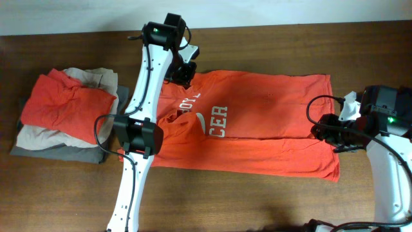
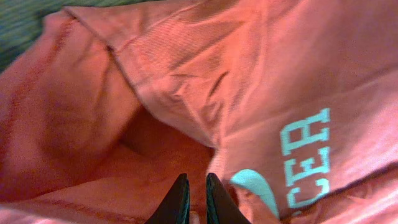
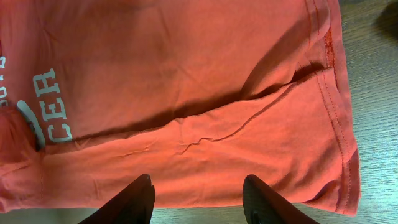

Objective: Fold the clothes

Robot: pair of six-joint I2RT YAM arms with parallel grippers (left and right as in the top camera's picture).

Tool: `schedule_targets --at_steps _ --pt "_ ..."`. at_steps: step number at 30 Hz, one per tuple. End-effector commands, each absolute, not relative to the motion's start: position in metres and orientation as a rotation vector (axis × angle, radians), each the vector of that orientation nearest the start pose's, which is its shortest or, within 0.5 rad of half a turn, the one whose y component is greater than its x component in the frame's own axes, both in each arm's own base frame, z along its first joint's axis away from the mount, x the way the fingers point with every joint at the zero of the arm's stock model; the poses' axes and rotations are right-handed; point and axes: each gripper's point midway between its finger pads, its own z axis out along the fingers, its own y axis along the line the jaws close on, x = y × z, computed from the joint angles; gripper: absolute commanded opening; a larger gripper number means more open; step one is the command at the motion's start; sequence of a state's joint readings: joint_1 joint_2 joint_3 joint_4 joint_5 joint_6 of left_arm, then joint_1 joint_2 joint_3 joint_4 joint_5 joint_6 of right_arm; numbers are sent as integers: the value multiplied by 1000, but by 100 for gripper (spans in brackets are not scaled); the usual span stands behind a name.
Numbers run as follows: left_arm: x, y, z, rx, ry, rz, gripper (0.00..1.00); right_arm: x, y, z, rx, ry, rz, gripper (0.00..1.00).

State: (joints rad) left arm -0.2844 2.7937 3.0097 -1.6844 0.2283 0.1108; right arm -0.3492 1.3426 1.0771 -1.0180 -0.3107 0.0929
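The orange-red T-shirt (image 1: 257,122) lies spread across the middle of the table, with its white "CER" lettering (image 1: 217,121) and swoosh showing. Its left part is rumpled and folded over. My left gripper (image 1: 183,69) is at the shirt's far left corner. In the left wrist view its jaws (image 2: 197,186) are nearly together over bunched shirt fabric (image 2: 155,93), with a bit of cloth between them. My right gripper (image 1: 320,130) is at the shirt's right hem. In the right wrist view it (image 3: 199,190) is open above the shirt's near edge (image 3: 205,149).
A stack of folded clothes (image 1: 64,116), with orange on top and beige and grey below, sits at the left of the wooden table (image 1: 257,200). The left arm's body (image 1: 138,135) lies across the shirt's left side.
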Motion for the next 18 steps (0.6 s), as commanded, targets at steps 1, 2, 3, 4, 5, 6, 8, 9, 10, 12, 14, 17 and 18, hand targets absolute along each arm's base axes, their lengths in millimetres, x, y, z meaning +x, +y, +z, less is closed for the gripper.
schedule_targets --at_steps 1,2,3,4,5,6,8,9,10,12,14,17,18 --pt "496 -159 134 536 2873 -275 11 283 -50 142 540 2721 359 51" --pt "496 -157 151 529 2838 -273 12 282 -50 142 540 2721 359 51" --pt "494 -155 176 521 2788 -268 15 282 -50 142 540 2722 360 51" --pt "491 -153 197 517 2747 -263 18 282 -50 142 540 2723 359 51" --pt "487 -150 220 510 2699 -246 21 282 -50 142 541 2723 360 51" --pt "483 -147 241 501 2658 -226 24 282 -50 142 541 2723 360 51" --pt "472 -144 276 475 2590 -225 28 282 -50 142 541 2724 360 51" --pt "463 -142 298 452 2551 -232 30 282 -50 142 541 2724 360 51" --pt "455 -141 311 439 2531 -238 31 282 -50 142 541 2724 360 51" --pt "440 -135 331 430 2509 -225 33 282 -50 142 541 2723 359 51" --pt "429 -118 337 382 2526 -125 35 282 -50 142 540 2723 359 51" --pt "443 -107 318 317 2565 -58 45 282 -50 142 540 2723 359 52" --pt "454 -112 304 329 2575 -92 47 282 -50 142 540 2721 359 52"
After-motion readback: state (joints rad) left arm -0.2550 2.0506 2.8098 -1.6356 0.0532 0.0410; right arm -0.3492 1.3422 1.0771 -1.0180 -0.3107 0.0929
